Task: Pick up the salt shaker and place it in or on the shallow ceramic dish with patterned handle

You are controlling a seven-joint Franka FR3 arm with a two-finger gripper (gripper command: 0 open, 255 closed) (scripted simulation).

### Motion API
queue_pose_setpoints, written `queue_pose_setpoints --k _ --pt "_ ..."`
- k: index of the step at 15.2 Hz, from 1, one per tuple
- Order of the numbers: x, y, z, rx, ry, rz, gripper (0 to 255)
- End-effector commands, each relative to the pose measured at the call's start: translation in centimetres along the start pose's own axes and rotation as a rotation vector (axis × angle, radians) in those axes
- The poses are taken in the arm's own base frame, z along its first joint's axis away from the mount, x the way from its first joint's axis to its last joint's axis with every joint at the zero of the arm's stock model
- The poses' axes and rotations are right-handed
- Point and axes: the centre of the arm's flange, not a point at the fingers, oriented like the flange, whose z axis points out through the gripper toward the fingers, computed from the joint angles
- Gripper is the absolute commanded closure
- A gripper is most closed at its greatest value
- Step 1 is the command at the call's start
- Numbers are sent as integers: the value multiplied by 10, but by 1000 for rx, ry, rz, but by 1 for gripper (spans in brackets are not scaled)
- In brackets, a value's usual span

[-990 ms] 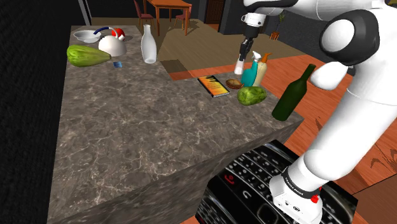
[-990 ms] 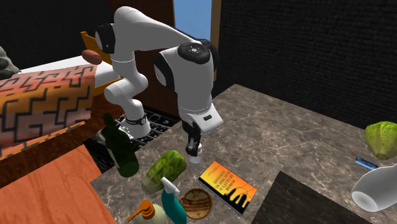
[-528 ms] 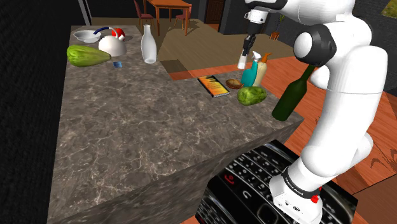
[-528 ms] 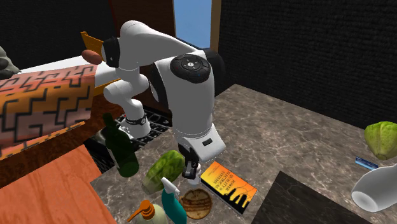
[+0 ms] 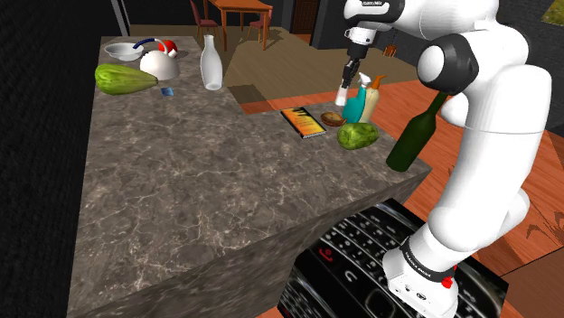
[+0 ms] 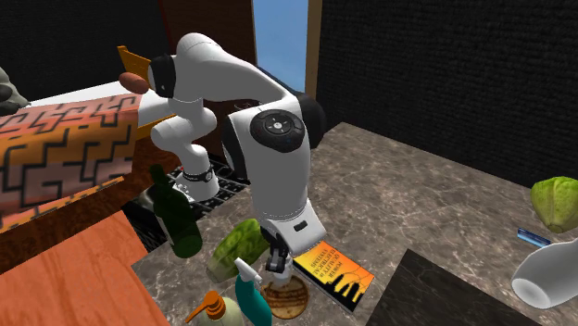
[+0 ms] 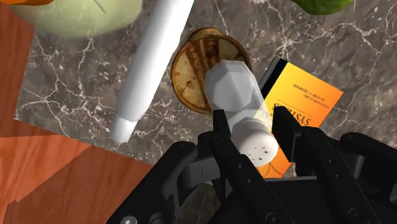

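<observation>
My black gripper (image 7: 254, 132) is shut on a white salt shaker (image 7: 245, 108), clasping it near its perforated cap, with its faceted base pointing down. It hangs over the marble counter just above a small round brown dish (image 7: 193, 70). In the shoulder view the gripper (image 5: 344, 86) and the shaker (image 5: 342, 94) hover over the dish (image 5: 333, 118) at the counter's far right corner. In the second exterior view the shaker (image 6: 274, 270) sits just above the dish (image 6: 285, 298).
An orange book (image 5: 304, 122) lies beside the dish. A teal spray bottle (image 5: 355, 101), a cream bottle (image 5: 371, 102), a green vegetable (image 5: 359, 135) and a dark bottle (image 5: 416, 133) crowd that corner. A white bottle (image 5: 211, 63), green squash (image 5: 125, 79) and bowls stand at the far end.
The gripper has carried the shaker from above the book's edge sideways to above the brown dish, and it hangs a little lower now. Its grip has not changed.
</observation>
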Motion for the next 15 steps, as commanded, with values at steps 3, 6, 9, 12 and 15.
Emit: queue_pose_setpoints --k 3,6,9,12,15 --pt "1 3 21 0 1 0 255" --pt "2 4 37 0 1 0 255" --pt "2 6 52 0 1 0 255" --pt "3 7 61 0 1 0 255" --pt "3 7 61 0 1 0 255"
